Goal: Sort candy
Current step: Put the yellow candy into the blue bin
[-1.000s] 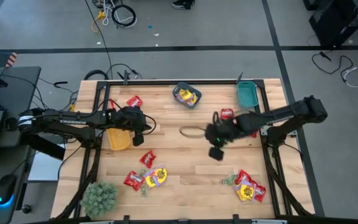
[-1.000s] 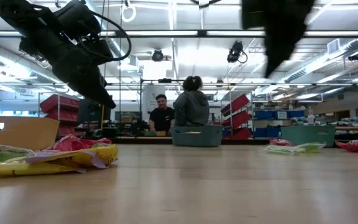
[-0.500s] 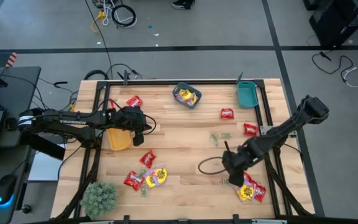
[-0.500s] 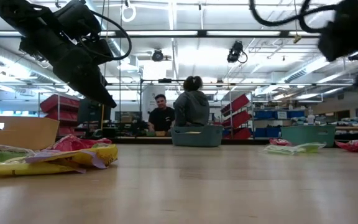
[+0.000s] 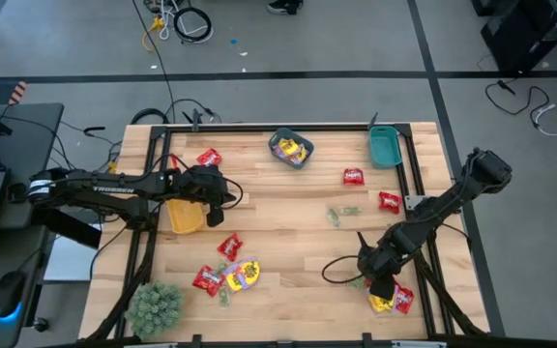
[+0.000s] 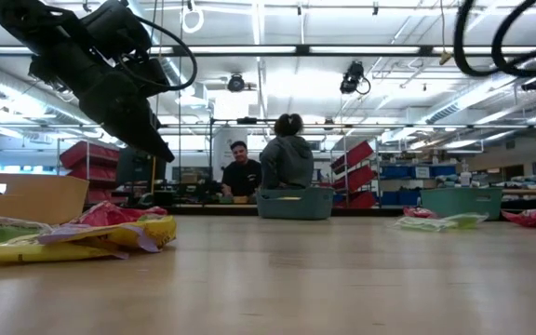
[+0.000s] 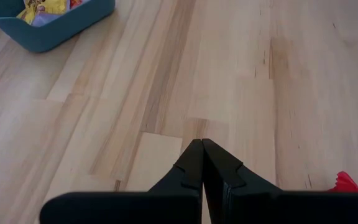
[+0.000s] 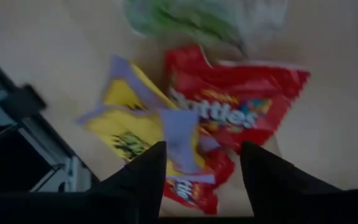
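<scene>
Right end effector [image 8: 197, 163], fingers apart, over the candy [image 8: 185, 134] heap near the worktop's [image 5: 288, 222] right front corner; light, crinkly, slippery packets, best pinched at an edge; left end effector [image 7: 202, 163] closed, empty.

Three bins [image 5: 291, 150], one plant ball [image 5: 155, 306], two people [image 6: 287, 160].
</scene>
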`<state>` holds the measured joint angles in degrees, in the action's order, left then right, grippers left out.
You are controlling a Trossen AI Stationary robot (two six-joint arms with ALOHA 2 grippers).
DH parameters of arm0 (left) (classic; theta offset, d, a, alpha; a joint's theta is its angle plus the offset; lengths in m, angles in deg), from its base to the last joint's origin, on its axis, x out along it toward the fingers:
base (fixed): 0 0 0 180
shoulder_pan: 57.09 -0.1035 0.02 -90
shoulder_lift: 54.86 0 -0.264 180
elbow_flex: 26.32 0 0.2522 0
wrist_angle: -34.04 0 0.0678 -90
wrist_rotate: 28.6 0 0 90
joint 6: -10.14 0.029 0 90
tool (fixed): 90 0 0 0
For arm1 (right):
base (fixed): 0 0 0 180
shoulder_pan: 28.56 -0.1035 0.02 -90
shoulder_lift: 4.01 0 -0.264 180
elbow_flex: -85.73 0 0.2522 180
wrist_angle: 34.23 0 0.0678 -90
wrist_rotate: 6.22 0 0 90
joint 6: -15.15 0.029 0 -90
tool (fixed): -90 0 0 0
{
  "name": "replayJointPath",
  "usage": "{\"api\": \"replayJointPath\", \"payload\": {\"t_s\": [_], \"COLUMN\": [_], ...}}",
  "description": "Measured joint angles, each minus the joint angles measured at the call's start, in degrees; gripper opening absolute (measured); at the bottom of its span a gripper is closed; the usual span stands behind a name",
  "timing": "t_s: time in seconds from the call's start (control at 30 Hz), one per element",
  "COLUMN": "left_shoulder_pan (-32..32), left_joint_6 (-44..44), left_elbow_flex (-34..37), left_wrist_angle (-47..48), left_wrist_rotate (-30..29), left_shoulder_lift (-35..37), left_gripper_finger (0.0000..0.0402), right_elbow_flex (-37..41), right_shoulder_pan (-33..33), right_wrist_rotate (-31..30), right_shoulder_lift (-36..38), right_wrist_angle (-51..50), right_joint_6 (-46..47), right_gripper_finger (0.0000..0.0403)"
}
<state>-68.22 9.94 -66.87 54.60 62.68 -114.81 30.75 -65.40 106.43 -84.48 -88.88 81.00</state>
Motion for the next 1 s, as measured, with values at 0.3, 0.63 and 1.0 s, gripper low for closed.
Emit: {"api": "replayJointPath", "payload": {"t_s": [0.3,0.63,1.0], "left_shoulder_pan": [0.00,0.02,0.01], "left_joint_6": [0.10,0.14,0.16], "left_elbow_flex": [0.00,0.00,0.00], "left_wrist_angle": [0.46,0.46,0.46], "left_wrist_rotate": [-0.01,-0.02,-0.02], "left_shoulder_lift": [-0.01,-0.01,0.00], "left_gripper_finger": [0.0005,0.0005,0.0005], "right_elbow_flex": [4.60,6.87,5.76], "right_shoulder_pan": [-0.21,-0.21,-0.19], "right_wrist_rotate": [4.10,7.79,7.00], "right_shoulder_lift": [0.00,0.00,1.09], "right_wrist_angle": [10.71,17.28,18.01], "right_joint_6": [0.91,1.37,4.81], "right_gripper_finger": [0.0178,0.0020,0.0022]}}
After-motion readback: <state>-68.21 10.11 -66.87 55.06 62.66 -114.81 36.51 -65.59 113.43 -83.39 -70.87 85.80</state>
